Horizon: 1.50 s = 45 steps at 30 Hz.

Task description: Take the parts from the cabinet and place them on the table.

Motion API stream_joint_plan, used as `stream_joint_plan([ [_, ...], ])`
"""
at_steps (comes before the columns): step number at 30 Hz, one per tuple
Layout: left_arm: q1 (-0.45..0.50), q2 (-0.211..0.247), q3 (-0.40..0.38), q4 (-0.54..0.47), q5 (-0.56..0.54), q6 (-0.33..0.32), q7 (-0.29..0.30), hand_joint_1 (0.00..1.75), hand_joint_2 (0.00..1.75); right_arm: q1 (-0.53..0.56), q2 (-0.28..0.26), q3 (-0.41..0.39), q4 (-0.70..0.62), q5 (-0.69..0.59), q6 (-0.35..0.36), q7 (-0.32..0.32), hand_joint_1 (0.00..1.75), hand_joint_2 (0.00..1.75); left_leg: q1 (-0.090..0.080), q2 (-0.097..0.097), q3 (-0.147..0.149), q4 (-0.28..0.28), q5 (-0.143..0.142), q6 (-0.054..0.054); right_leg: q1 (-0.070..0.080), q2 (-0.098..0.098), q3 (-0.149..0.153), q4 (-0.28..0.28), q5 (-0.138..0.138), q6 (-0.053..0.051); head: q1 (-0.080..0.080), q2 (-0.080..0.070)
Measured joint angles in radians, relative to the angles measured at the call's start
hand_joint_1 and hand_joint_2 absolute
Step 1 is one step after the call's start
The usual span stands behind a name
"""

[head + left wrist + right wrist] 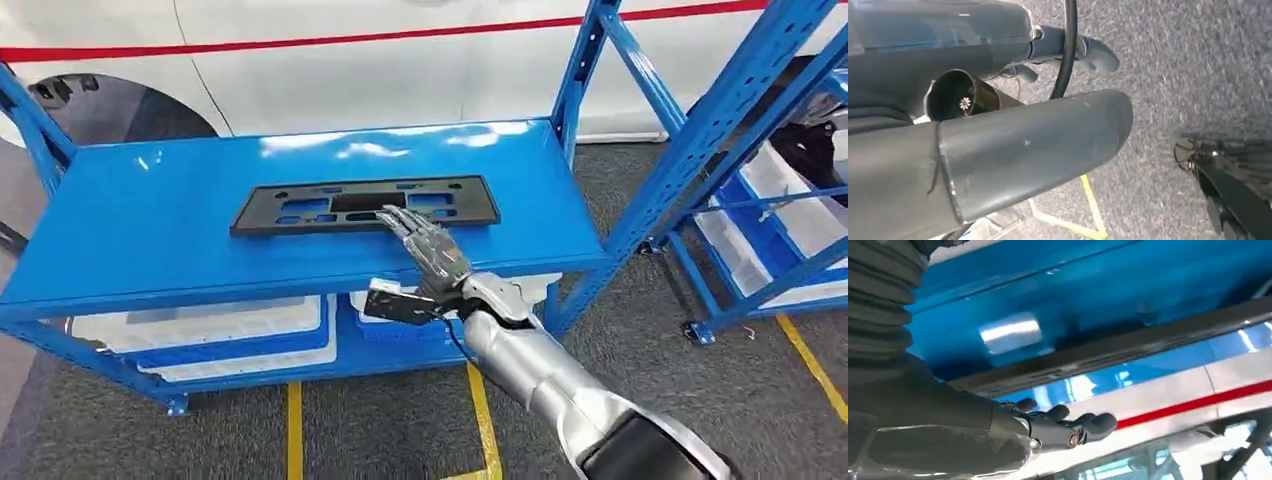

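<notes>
A flat black plastic part (355,203) with several cut-outs lies across the middle of the blue shelf top (150,220). My right hand (430,250) reaches in from the near side, fingers stretched out flat, with the fingertips over the part's near edge right of its middle. It grips nothing. In the right wrist view the same hand (1048,427) lies extended beside the part's dark strip (1128,347) on the shiny blue shelf (1098,285). My left hand (1048,145) hangs above the grey floor, thumb and fingers (1093,54) apart, holding nothing.
White bins (200,325) sit on the lower shelf level. A second blue rack (740,120) with white trays (790,200) stands to the right. A white vehicle body with a red stripe (350,60) is behind the shelf. Yellow lines (483,420) mark the grey floor.
</notes>
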Motion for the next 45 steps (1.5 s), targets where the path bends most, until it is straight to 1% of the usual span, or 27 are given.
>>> stream_joint_plan([
  [2,-0.001,0.001,-0.001,0.002,0.0,0.0,-0.002,0.0,0.0,0.004,0.0,0.0,-0.006,0.003,-0.005,-0.002,0.0,0.0,0.002,0.002,-0.01,0.037,-0.021,-0.014,-0.018,0.001,0.03,-0.027,-0.002,0.004,-0.005,0.0],
  [5,-0.001,0.002,-0.003,0.002,0.0,0.003,-0.01,0.0,0.0,0.01,0.001,-0.001,-0.008,0.008,-0.009,-0.001,0.0,0.0,0.02,0.0,-0.157,0.271,-0.097,-0.038,-0.025,0.0,0.047,-0.03,-0.017,0.006,-0.008,0.0],
  [6,0.0,0.002,-0.005,0.002,0.0,0.003,-0.013,0.0,0.0,0.019,-0.001,-0.001,-0.008,0.01,-0.01,-0.001,0.0,0.0,0.026,0.0,-0.191,0.312,-0.092,-0.045,-0.027,-0.001,0.055,-0.03,-0.024,0.01,-0.007,0.0],
  [8,0.005,0.002,-0.006,0.002,-0.006,0.003,-0.016,0.0,0.0,0.033,-0.006,-0.003,-0.009,0.018,-0.011,-0.001,0.0,0.0,0.036,0.001,-0.191,0.252,-0.006,-0.057,-0.033,0.0,0.077,-0.027,-0.041,0.02,-0.007,0.0],
  [10,0.009,0.004,-0.006,0.002,-0.006,0.003,-0.018,0.0,0.0,0.035,-0.01,-0.005,-0.013,0.02,-0.011,-0.001,0.0,0.0,0.045,0.004,-0.13,0.072,0.122,-0.066,-0.042,0.001,0.101,-0.019,-0.064,0.034,-0.008,0.0],
  [11,0.011,0.003,-0.007,0.005,-0.006,0.003,-0.018,0.0,0.0,0.035,-0.013,-0.006,-0.015,0.021,-0.012,-0.001,0.0,0.0,0.039,0.002,-0.113,0.051,0.105,-0.068,-0.038,0.002,0.102,-0.018,-0.073,0.043,-0.007,0.0],
  [13,0.006,0.004,-0.008,0.006,-0.006,0.003,-0.02,0.0,0.0,0.036,-0.015,-0.008,-0.02,0.021,-0.013,-0.002,0.0,0.0,0.033,0.003,-0.102,0.024,0.089,-0.041,-0.034,0.004,0.1,-0.017,-0.078,0.055,-0.007,0.0],
  [17,0.006,0.004,-0.008,0.006,-0.006,0.003,-0.021,0.0,0.0,0.036,-0.018,-0.011,-0.028,0.021,-0.013,-0.002,0.0,0.0,0.035,0.001,-0.073,0.012,0.073,-0.007,-0.037,0.0,0.091,0.038,-0.095,0.067,-0.005,0.0],
  [20,0.007,0.004,-0.008,0.006,-0.006,0.003,-0.021,0.0,0.0,0.039,-0.023,-0.011,-0.03,0.021,-0.013,-0.002,0.0,0.0,0.029,0.0,-0.059,0.013,0.056,0.01,-0.034,-0.002,-0.051,0.26,-0.178,0.071,-0.005,0.0],
  [21,0.007,0.004,-0.009,0.006,-0.006,0.003,-0.021,0.0,0.0,0.045,-0.026,-0.011,-0.03,0.021,-0.013,-0.002,0.0,0.0,0.025,-0.003,-0.052,0.013,0.049,0.012,-0.032,-0.002,-0.095,0.311,-0.185,0.069,-0.005,0.0],
  [22,0.007,0.004,-0.009,0.006,-0.006,0.003,-0.021,0.0,0.0,0.049,-0.027,-0.011,-0.03,0.021,-0.013,-0.002,0.0,0.0,0.022,-0.006,-0.042,0.013,0.041,0.012,-0.03,-0.002,-0.116,0.311,-0.164,0.064,-0.005,0.0],
  [24,0.009,0.004,-0.01,0.006,-0.006,0.003,-0.021,0.0,0.0,0.05,-0.029,-0.011,-0.03,0.021,-0.013,-0.002,0.0,0.0,0.012,-0.008,-0.012,0.012,0.021,0.012,-0.02,-0.002,-0.092,0.191,-0.065,0.044,-0.005,0.0],
  [26,0.015,-0.002,-0.013,0.008,-0.006,0.002,-0.021,0.0,0.0,0.05,-0.032,-0.011,-0.03,0.021,-0.014,-0.002,0.0,0.0,0.012,-0.007,0.006,0.009,-0.001,0.011,0.004,-0.003,-0.048,0.029,0.05,-0.002,-0.006,0.0],
  [27,0.01,-0.005,-0.015,0.01,-0.006,0.0,-0.023,0.0,0.0,0.051,-0.038,-0.012,-0.03,0.021,-0.016,-0.002,0.0,0.0,0.008,-0.01,0.013,0.008,-0.004,0.006,0.005,-0.003,-0.053,0.028,0.027,-0.005,-0.018,0.0],
  [29,0.006,0.0,-0.016,0.01,-0.006,0.0,-0.025,0.0,0.0,0.053,-0.04,-0.015,-0.035,0.021,-0.019,-0.003,0.0,0.0,0.017,-0.008,0.02,0.001,-0.002,-0.005,0.01,0.001,-0.042,-0.005,0.038,-0.002,-0.015,0.0],
  [30,0.006,0.0,-0.016,0.01,-0.006,0.0,-0.026,0.0,0.0,0.053,-0.045,-0.021,-0.035,0.022,-0.019,-0.003,0.0,1.75,0.015,-0.007,0.022,0.004,0.01,-0.016,0.009,0.0,-0.027,-0.014,0.036,-0.007,-0.014,0.0],
  [31,0.005,0.004,-0.016,0.01,-0.006,0.0,-0.026,0.0,0.0,0.053,-0.044,-0.026,-0.039,0.023,-0.02,-0.005,0.0,1.75,0.012,-0.007,0.019,0.021,0.009,-0.019,-0.005,0.0,-0.002,-0.032,0.036,-0.006,-0.015,0.0],
  [33,0.005,0.002,-0.017,0.01,-0.005,-0.003,-0.026,0.0,0.0,0.05,-0.045,-0.027,-0.043,0.025,-0.023,-0.006,0.0,1.75,0.017,-0.006,-0.046,0.146,0.025,-0.025,-0.012,0.002,0.031,-0.053,0.028,-0.009,-0.018,0.0],
  [35,0.004,0.003,-0.017,0.01,-0.002,-0.003,-0.025,0.0,0.0,0.053,-0.045,-0.027,-0.044,0.03,-0.021,0.0,0.0,1.75,0.024,-0.006,-0.138,0.264,-0.037,-0.041,-0.017,0.001,0.049,-0.054,0.01,-0.001,-0.018,0.0],
  [37,0.006,0.006,-0.017,0.01,0.0,-0.003,-0.025,0.0,0.0,0.061,-0.045,-0.029,-0.044,0.038,-0.018,0.009,0.0,1.75,0.032,-0.005,-0.189,0.296,-0.088,-0.049,-0.024,0.001,0.07,-0.053,-0.009,0.008,-0.018,0.0],
  [38,0.006,0.007,-0.017,0.011,0.0,-0.003,-0.026,0.0,0.0,0.063,-0.045,-0.029,-0.044,0.039,-0.018,0.01,0.0,1.75,0.037,-0.005,-0.191,0.26,-0.066,-0.054,-0.028,0.002,0.083,-0.05,-0.021,0.013,-0.017,0.0],
  [39,0.009,0.008,-0.017,0.011,0.0,-0.003,-0.026,0.0,0.0,0.063,-0.045,-0.029,-0.044,0.042,-0.018,0.011,0.0,1.75,0.042,-0.004,-0.175,0.193,-0.015,-0.059,-0.033,0.004,0.095,-0.046,-0.033,0.02,-0.018,0.0],
  [41,0.013,0.01,-0.017,0.011,-0.002,-0.003,-0.029,0.0,0.0,0.063,-0.045,-0.03,-0.044,0.046,-0.02,0.016,0.0,1.75,0.054,-0.002,-0.137,0.032,0.136,-0.079,-0.038,0.006,0.111,-0.03,-0.058,0.036,-0.017,0.0],
  [42,0.015,0.01,-0.018,0.013,-0.003,-0.003,-0.032,0.0,0.0,0.064,-0.046,-0.031,-0.044,0.057,-0.025,0.022,0.0,1.75,0.048,-0.004,-0.148,0.019,0.118,-0.075,-0.036,0.008,0.112,-0.012,-0.07,0.044,-0.018,0.0],
  [43,0.011,0.01,-0.018,0.013,-0.002,-0.003,-0.036,0.0,0.0,0.063,-0.047,-0.032,-0.045,0.071,-0.033,0.03,0.0,1.75,0.045,-0.003,-0.145,0.027,0.115,-0.052,-0.033,0.008,0.1,-0.013,-0.075,0.052,-0.017,0.0],
  [44,0.01,0.01,-0.018,0.013,0.002,-0.003,-0.04,0.0,0.0,0.066,-0.047,-0.032,-0.045,0.092,-0.04,0.04,0.0,1.75,0.045,-0.007,-0.148,0.028,0.129,-0.041,-0.029,0.008,0.098,-0.013,-0.079,0.058,-0.018,0.0],
  [45,0.012,0.011,-0.018,0.013,0.003,-0.003,-0.041,0.0,0.0,0.067,-0.049,-0.033,-0.045,0.112,-0.053,0.051,0.0,1.75,0.052,-0.006,-0.148,0.025,0.131,-0.044,-0.03,0.008,0.102,-0.007,-0.09,0.049,-0.016,0.0],
])
